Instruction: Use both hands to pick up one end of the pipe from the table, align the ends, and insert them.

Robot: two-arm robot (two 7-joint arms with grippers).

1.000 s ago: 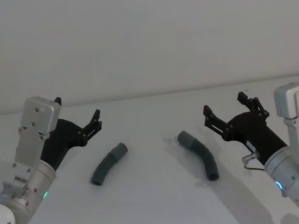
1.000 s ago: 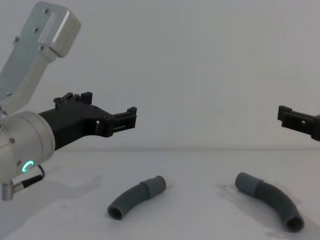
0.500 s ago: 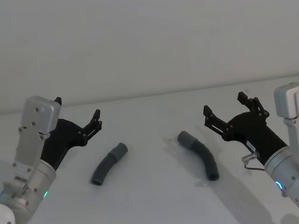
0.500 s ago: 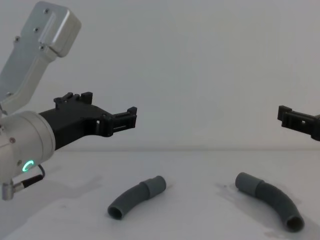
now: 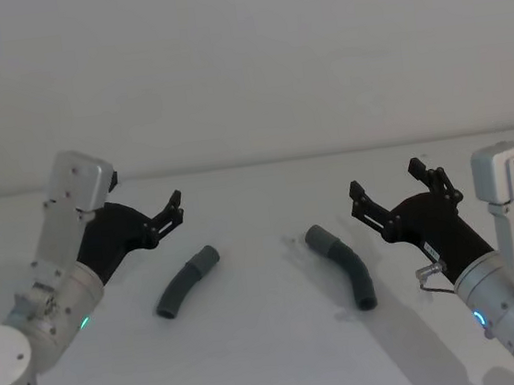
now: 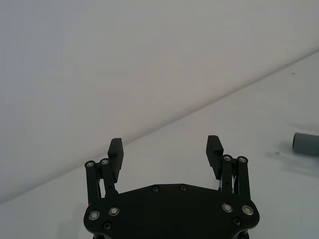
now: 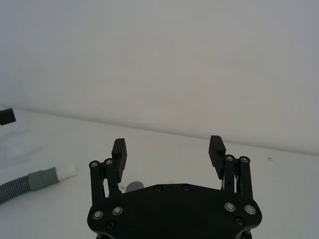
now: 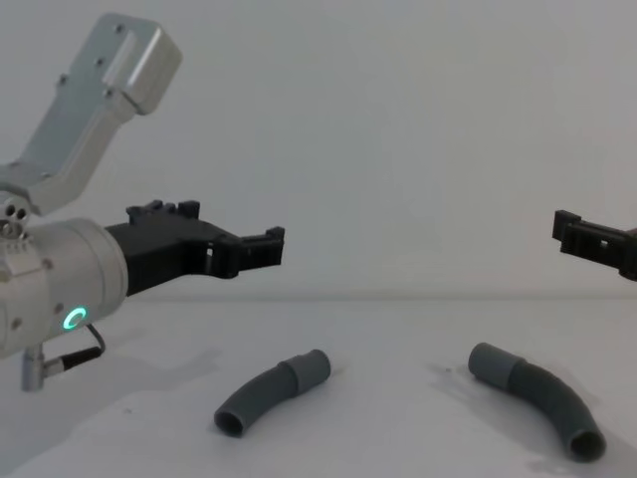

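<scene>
The left gripper [image 6: 165, 147], spread wide, has edged in toward the left pipe piece [image 5: 186, 282]. The right gripper [image 5: 387, 179] hangs spread near the right pipe piece [image 5: 345, 273]. Both pieces lie apart on the table [image 5: 276, 358], ungrasped; the reach looks only just begun.

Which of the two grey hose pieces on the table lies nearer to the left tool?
The short curved dark-grey ribbed hose piece on the robot's left, close by the black left tool; the other piece lies nearer the right tool.
</scene>
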